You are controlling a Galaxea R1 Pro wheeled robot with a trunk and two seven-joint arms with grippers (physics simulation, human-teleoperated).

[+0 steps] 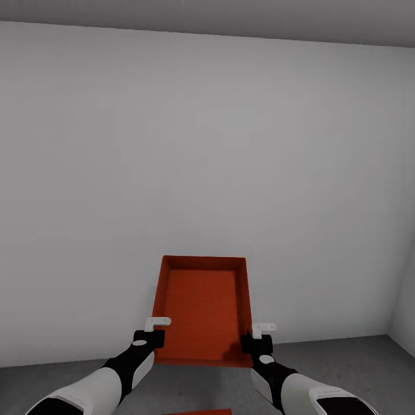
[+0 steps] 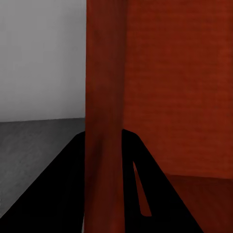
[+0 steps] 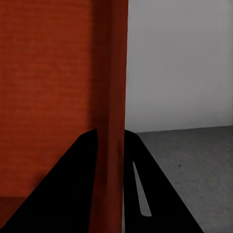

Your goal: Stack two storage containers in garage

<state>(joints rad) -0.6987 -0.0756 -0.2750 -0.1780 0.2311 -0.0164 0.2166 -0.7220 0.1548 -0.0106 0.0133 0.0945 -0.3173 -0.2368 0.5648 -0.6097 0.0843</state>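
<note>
A: What's in front of me, biggest first?

B: Grey wall (image 1: 207, 173) dead ahead, a strip of floor (image 1: 346, 357) below it. I'm holding one box (image 1: 202, 311) up in the air, open side toward the head camera, between both arms.

A: How does the box sit against the pincers?

B: Long axis runs mostly up and down. Left pincer (image 1: 154, 329) is on the left long wall near the lower end, right pincer (image 1: 260, 337) on the right long wall at about the same station. Symmetric hold, neither arm nearer. Box reads steeply tipped up to face me, lower edge just beyond the wrists.

A: Second box?

B: An orange sliver (image 1: 199, 411) at the bottom edge of the head view, low and directly under the held one. I take it as the other box on the floor, but too little shows to be sure. If so, the move is mostly straight down, long axes matched.

A: Pincer state?

B: The wrist views settle that. Left wrist: box wall (image 2: 104, 145) runs between the two dark fingers (image 2: 58, 194), clamped on it. Right wrist: same, wall (image 3: 110, 145) pinched between the fingers (image 3: 63, 189). Both also show bare floor beyond the box's outer side.
</note>
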